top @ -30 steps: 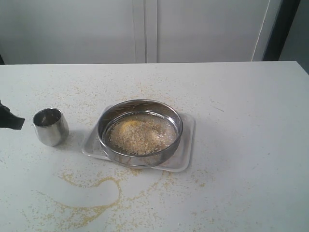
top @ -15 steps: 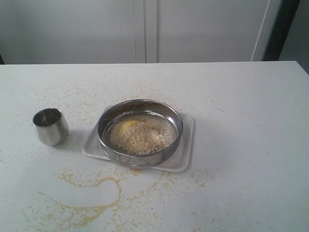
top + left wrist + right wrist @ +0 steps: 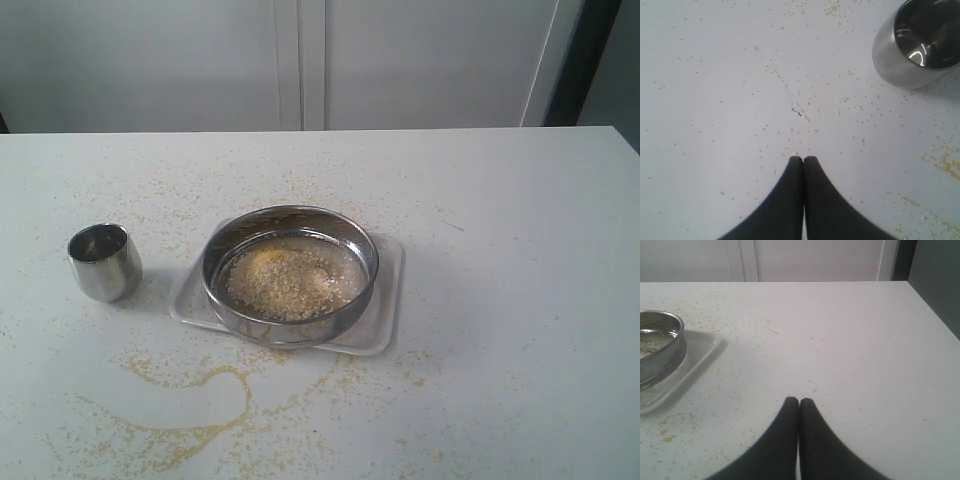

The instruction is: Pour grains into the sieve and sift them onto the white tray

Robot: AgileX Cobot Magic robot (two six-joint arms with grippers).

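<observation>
Your sieve (image 3: 286,328) sits on the white tray (image 3: 390,292) holding the grains (image 3: 285,282), so siftings land there — left claw (image 3: 803,159) and right claw (image 3: 799,400) hang pressed together, empty, apart from it.

sieve (image 3: 285,325): shiny silver steel, grey mesh
grains (image 3: 288,280): golden-yellow mixed with pale beige, speckled
tray (image 3: 385,300): plain white
cup (image 3: 105,265): polished silver, dark reflections inside
table (image 3: 500,250): white, dusted with yellow specks and a curved golden streak
left gripper (image 3: 803,159): matte black
right gripper (image 3: 799,400): matte black
wall (image 3: 420,60): pale grey panels
</observation>
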